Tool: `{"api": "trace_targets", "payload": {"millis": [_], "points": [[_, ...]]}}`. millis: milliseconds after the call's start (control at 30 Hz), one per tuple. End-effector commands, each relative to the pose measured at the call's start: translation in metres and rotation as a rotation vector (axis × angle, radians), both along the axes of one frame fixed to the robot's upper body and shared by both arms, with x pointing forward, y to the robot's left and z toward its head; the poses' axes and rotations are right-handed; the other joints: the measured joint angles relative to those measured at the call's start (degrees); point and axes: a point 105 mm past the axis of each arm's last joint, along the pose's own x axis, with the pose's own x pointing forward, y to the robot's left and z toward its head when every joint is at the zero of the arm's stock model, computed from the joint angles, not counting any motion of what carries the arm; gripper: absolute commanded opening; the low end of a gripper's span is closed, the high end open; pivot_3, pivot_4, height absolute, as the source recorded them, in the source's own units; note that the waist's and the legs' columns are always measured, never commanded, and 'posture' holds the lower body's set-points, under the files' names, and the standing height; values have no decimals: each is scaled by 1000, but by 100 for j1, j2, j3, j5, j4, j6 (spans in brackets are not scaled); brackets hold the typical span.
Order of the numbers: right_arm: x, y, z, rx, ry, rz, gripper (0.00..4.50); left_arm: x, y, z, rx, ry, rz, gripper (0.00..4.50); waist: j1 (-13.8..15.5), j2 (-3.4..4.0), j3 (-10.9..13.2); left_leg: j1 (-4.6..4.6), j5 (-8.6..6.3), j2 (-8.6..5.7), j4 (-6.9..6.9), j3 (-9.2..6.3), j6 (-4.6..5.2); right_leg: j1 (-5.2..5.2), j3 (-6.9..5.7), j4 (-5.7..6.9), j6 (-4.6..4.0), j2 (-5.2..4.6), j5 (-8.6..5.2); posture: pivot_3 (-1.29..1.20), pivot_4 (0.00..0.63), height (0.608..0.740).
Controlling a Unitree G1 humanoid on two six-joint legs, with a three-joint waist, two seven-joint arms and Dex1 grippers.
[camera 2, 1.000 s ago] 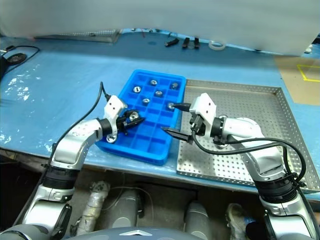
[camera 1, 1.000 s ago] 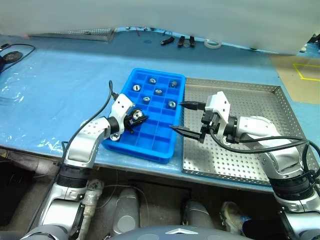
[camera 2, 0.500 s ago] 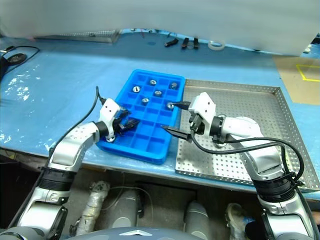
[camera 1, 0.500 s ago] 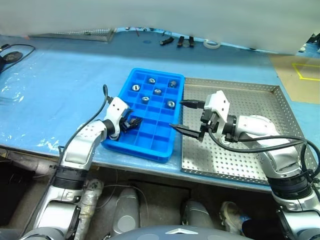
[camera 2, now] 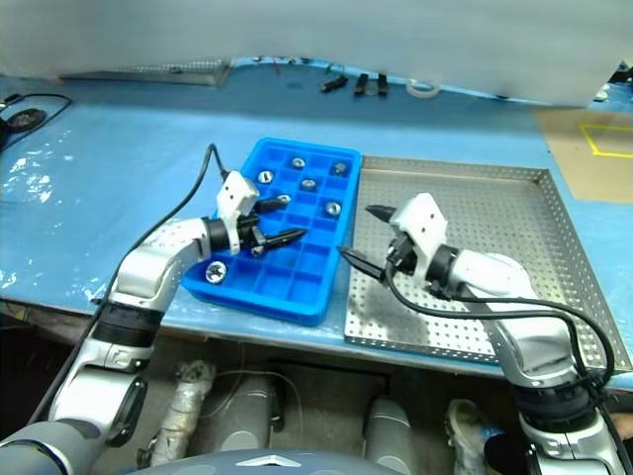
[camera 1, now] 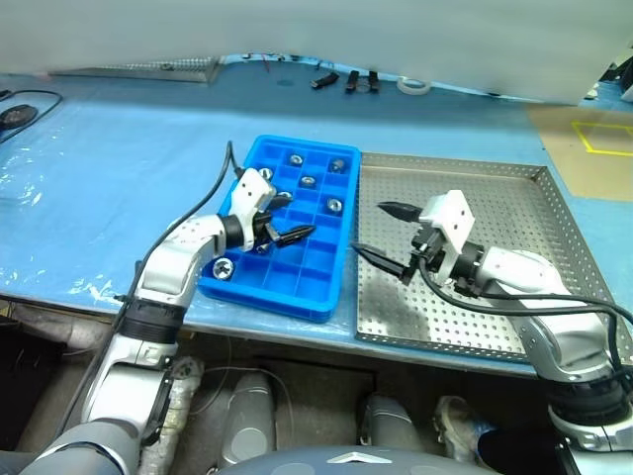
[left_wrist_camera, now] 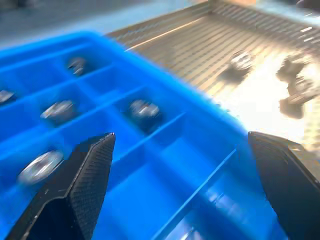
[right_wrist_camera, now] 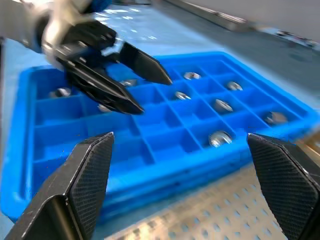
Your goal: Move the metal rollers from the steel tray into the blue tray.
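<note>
Left gripper [camera 1: 287, 218] jaws spread wide, empty, over the bright blue compartmented plastic tray [camera 1: 326, 282] (small shiny metal rollers [camera 1: 334, 206] inside). Right gripper [camera 1: 384, 234] jaws wide, empty, above the perforated square steel tray [camera 1: 514, 307], its floor open beyond.

- You see the bright blue gridded plastic tray [camera 1: 297, 282] touching the perforated steel tray [camera 1: 495, 198].
- Your shiny metal rollers [camera 1: 334, 206] sit singly in its compartments.
</note>
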Motion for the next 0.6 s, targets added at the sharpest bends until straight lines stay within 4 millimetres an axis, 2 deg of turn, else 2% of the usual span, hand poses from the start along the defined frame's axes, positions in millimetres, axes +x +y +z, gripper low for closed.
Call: {"api": "trace_targets", "payload": {"millis": [33, 167, 300, 433, 600], "points": [[-7, -14, 8, 9, -57, -103, 4500, -3, -18, 14, -25, -12, -121, 4472, -97, 0, 0, 0, 0, 0, -3, 1, 0, -2, 3, 0, 0, 0, 0, -219, 150, 740], [-8, -37, -10, 10, -25, -253, 4500, -6, -39, 22, -42, -10, -236, 4472, -241, -1, 0, -2, 0, -1, -4, 7, 1, -8, 6, -4, 1, 1, -1, -287, 150, 740], [-9, -55, -27, -20, -1, -358, 4500, -9, -50, 25, -49, -24, -317, 4472, -412, -3, 0, -3, -4, -6, -5, 17, 6, -13, 6, -7, 2, 1, -1, -337, 150, 740], [-10, -59, -35, -17, 11, -404, 4500, 1, -57, 22, -4, -35, -290, 4472, -553, -4, 0, -7, -4, -3, -8, 20, 7, -26, 12, -6, 3, 4, -2, -350, 150, 740], [-1, -63, -51, 16, 44, -460, 4500, -14, -65, 26, -11, -13, -401, 4472, -602, -4, 0, -7, -5, -3, -8, 24, 10, -30, 16, -7, 3, 4, -2, -345, 150, 740]]}}
